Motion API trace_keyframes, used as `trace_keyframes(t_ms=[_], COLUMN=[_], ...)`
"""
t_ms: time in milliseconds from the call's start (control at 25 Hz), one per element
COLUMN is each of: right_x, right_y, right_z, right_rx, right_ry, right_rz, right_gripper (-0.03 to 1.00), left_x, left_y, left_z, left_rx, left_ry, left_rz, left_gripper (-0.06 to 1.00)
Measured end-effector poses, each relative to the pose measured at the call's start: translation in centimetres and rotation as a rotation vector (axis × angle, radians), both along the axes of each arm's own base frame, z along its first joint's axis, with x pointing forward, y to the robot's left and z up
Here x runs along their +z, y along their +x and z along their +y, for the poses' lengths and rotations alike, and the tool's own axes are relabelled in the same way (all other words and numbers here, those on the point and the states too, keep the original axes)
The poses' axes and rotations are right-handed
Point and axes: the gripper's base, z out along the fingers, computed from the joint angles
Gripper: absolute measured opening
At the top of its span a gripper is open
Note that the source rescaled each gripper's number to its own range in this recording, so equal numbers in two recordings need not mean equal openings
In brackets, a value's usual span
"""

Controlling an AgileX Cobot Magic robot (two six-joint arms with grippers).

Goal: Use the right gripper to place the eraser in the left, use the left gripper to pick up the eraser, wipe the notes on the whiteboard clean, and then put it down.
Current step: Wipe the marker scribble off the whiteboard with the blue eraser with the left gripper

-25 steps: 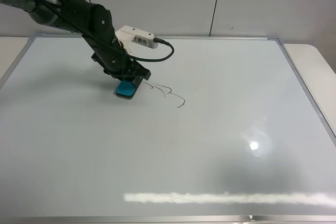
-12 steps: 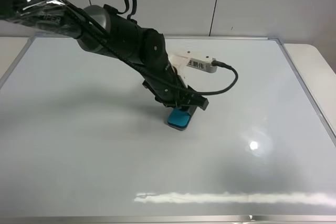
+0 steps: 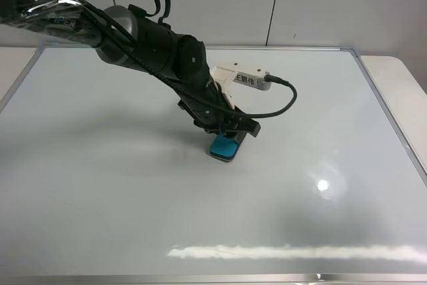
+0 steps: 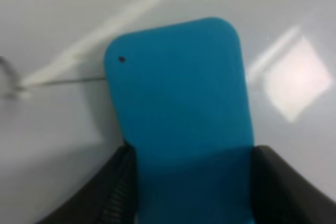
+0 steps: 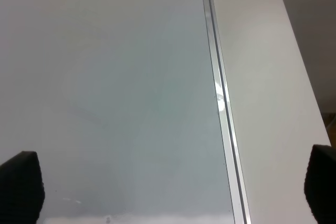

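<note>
The whiteboard (image 3: pixel 100 191) fills most of the exterior high view. My left gripper (image 3: pixel 225 137) reaches to the board's middle and is shut on the teal eraser (image 3: pixel 223 147), which is pressed flat on the surface. In the left wrist view the eraser (image 4: pixel 178 93) sits between the two black fingers (image 4: pixel 105 192). A thin dark stroke (image 4: pixel 68 81) lies beside it; no notes show in the exterior high view. My right gripper (image 5: pixel 170 182) stands wide open with nothing between its fingers, above the whiteboard (image 5: pixel 105 77) near its metal frame (image 5: pixel 218 103). It is outside the exterior high view.
A white table (image 3: pixel 400 78) extends past the board's right frame and also shows in the right wrist view (image 5: pixel 273 103). The left arm's white wrist module (image 3: pixel 243 77) and its cable (image 3: pixel 283 101) hang over the board. Glare spots (image 3: pixel 323 185) lie on the near part.
The left arm swept the eraser from the upper left across the black scribbles toward the middle. The scribbles no longer show. In the last half second the eraser shifted slightly back left.
</note>
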Motion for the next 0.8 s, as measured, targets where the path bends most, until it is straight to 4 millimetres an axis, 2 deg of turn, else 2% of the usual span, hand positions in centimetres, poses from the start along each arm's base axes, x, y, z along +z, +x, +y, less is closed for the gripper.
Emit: trace_keyframes(t_ms=[320,480,640,800], right_x=[0.0,0.0,0.0,0.0], right_y=[0.0,0.0,0.0,0.0], right_z=[0.0,0.0,0.0,0.0], right_rx=[0.0,0.0,0.0,0.0], right_ry=[0.0,0.0,0.0,0.0], right_rz=[0.0,0.0,0.0,0.0], right_gripper=[1.0,1.0,1.0,1.0], left_x=[-0.6,-0.5,-0.5,-0.4], left_y=[5.7,7.2,7.2,6.4], left_z=[7.0,9.7,9.6,7.7], left_rx=[0.124,0.18,0.179,0.128], left_ry=[0.056,0.069,0.071,0.065], left_rz=[-0.089,-0.099,-0.098,-0.119], left_gripper=[0.03,0.03,0.03,0.03])
